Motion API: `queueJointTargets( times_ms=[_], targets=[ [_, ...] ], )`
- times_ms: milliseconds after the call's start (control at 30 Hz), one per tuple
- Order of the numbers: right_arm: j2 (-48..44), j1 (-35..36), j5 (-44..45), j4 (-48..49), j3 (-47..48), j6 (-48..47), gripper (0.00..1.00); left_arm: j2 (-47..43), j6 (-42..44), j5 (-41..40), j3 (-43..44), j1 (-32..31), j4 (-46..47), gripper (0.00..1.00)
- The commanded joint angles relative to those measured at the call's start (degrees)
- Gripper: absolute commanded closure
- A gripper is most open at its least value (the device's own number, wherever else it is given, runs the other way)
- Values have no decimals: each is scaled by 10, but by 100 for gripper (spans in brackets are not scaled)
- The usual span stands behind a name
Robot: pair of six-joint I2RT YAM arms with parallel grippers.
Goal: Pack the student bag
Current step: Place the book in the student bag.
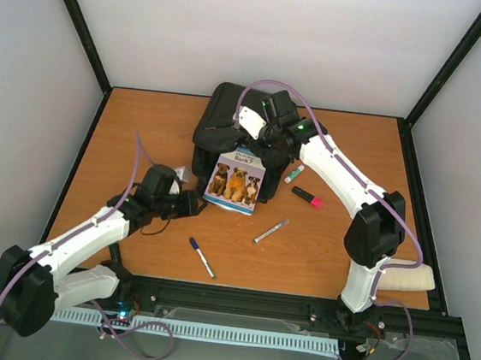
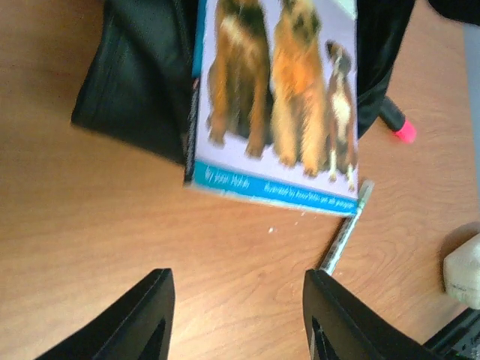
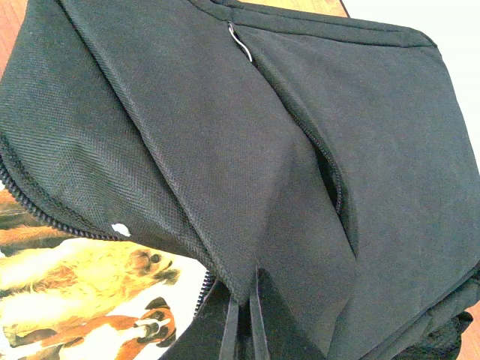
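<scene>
student bag (image 1: 225,122): black, far centre of the table (image 1: 142,131), mouth facing the arms. right gripper (image 3: 241,319): fingers pressed together, pinching the bag's front flap. dog book (image 1: 236,182): top edge under the flap, most of it sticking out. left gripper (image 2: 238,300): spread, empty, just short of the book. loose on the table: blue pen (image 1: 202,258), silver pen (image 1: 270,231), pink highlighter (image 1: 306,196), white marker (image 1: 294,174), beige pouch (image 1: 407,277). progress: judged early; one item partly in, five unpacked.
</scene>
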Motion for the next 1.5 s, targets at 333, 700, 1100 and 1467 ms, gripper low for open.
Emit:
queueJointTargets(
  times_ms=[333, 700, 1100, 1467],
  targets=[
    [-31, 0, -25, 26, 9, 11, 97, 20, -32, -69, -41, -105, 83, 99],
    [-30, 0, -25, 26, 9, 10, 97, 126, -70, -88, -13, -113, 208, 99],
    [-21, 0, -24, 23, 12, 11, 97, 199, -79, -121, 12, -113, 282, 99],
    [-12, 0, -18, 23, 15, 8, 97, 308, -94, -122, 61, -113, 365, 99]
  ],
)
